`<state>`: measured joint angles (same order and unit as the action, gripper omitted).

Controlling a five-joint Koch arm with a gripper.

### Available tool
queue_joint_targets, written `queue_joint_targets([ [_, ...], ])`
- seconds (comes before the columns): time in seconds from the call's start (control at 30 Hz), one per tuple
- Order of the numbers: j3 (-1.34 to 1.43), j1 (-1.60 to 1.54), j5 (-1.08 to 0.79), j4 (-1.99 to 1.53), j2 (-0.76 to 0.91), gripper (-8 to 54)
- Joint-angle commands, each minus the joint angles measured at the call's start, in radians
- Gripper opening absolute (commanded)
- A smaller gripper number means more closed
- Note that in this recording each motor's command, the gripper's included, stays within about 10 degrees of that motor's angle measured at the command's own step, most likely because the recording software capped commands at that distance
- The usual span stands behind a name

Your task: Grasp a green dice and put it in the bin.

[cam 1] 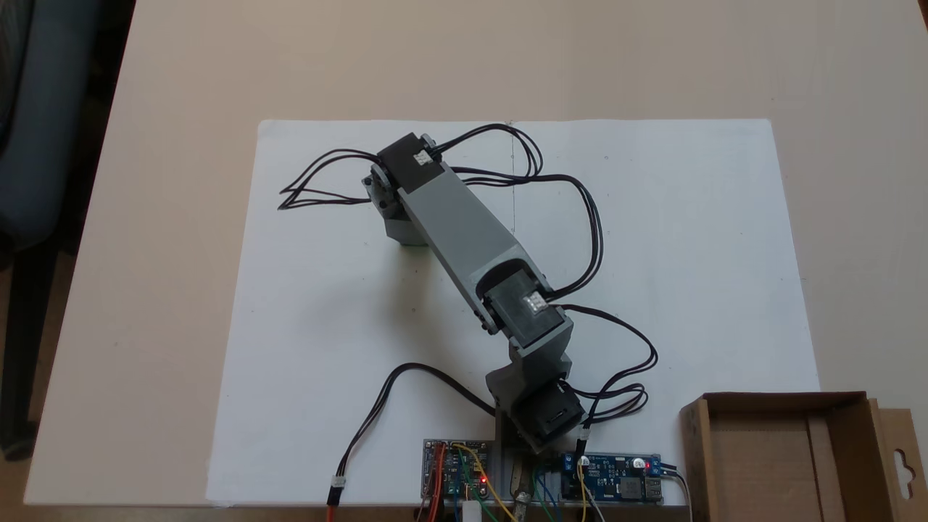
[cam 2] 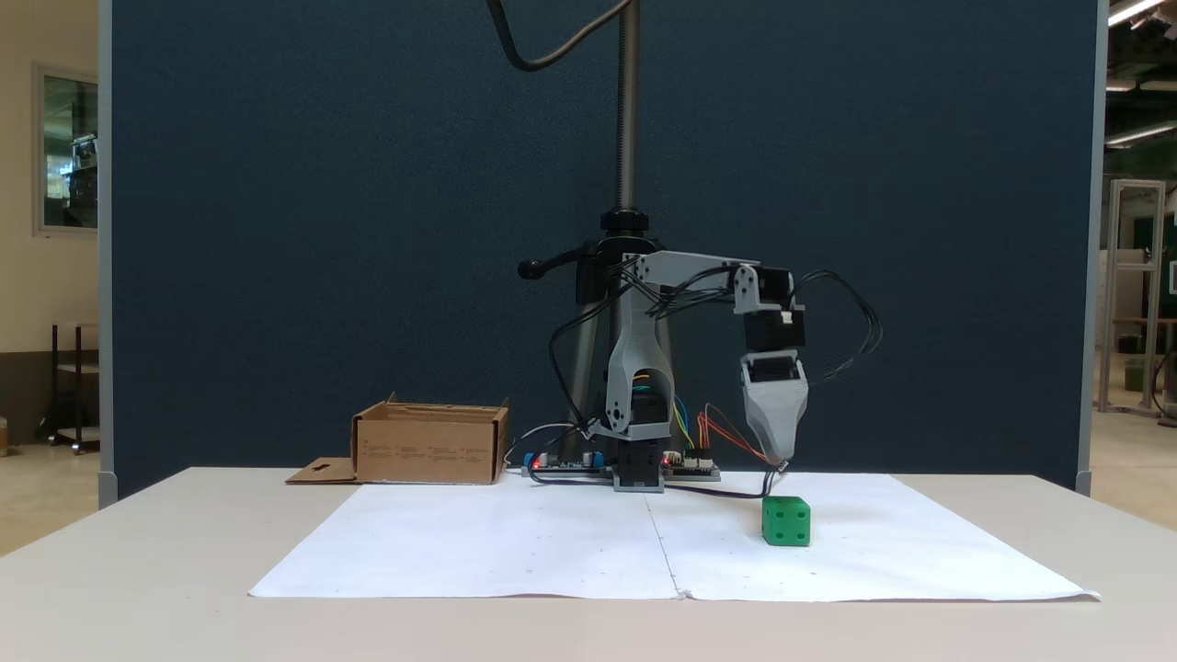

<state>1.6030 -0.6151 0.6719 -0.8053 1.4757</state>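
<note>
The green dice point(cam 2: 786, 521) sits on the white paper sheet point(cam 2: 570, 542), right of the arm's base in this fixed view. My gripper point(cam 2: 780, 456) points down at a slant and hangs a short way above the dice without touching it. Its jaws line up as one tapered grey wedge, so open or shut is not readable. In the fixed view from above, the gripper point(cam 1: 397, 226) is at the far end of the outstretched arm and covers the dice. The bin point(cam 1: 761, 464) is a brown cardboard box at the lower right corner; from the side the bin point(cam 2: 430, 446) stands left of the base.
Black cables point(cam 1: 573, 217) loop over the paper around the arm. Circuit boards point(cam 1: 616, 475) lie along the table edge by the arm's base point(cam 2: 637, 473). A camera stand pole point(cam 2: 628, 110) rises behind the base. The bin's flap point(cam 1: 902, 464) sticks out sideways.
</note>
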Motion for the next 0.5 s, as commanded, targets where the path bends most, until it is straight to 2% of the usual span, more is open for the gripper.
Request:
queue_joint_targets([
  [0.0,0.002,-0.006,0.091,0.032,0.017,43.0],
  [0.47,0.046,-0.018,0.091,0.106,-0.011,43.0],
])
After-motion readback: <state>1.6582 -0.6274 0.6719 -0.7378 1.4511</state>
